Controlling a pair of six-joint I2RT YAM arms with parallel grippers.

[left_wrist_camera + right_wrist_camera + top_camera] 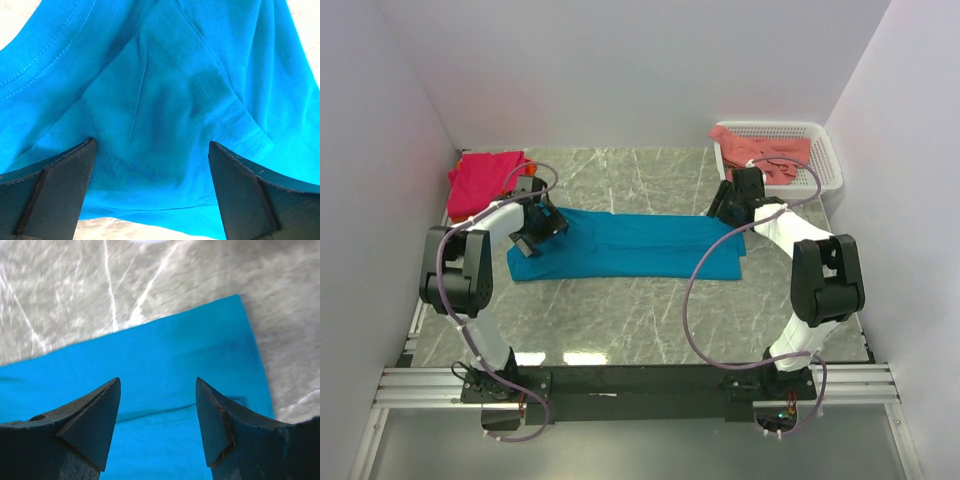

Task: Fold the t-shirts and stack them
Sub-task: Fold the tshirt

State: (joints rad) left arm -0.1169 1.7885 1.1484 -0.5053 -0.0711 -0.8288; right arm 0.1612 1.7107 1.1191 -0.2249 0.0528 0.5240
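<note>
A teal-blue t-shirt [630, 245] lies as a long folded band across the middle of the table. My left gripper [535, 235] hovers over the band's left end, open wide. In the left wrist view, wrinkled teal cloth [165, 90] with stitched seams fills the space between the fingers, which hold nothing. My right gripper [728, 212] is open above the shirt's right end, and the right wrist view shows the flat teal corner [165, 355] beneath it. A magenta-pink t-shirt [485, 180] lies folded at the back left, with a sliver of orange cloth [527, 166] at its edge. A salmon-pink t-shirt [760, 150] drapes over the basket.
A white mesh basket [825, 150] stands at the back right corner. White walls close in the grey marble table [650, 330] on three sides. Purple cables loop from both arms.
</note>
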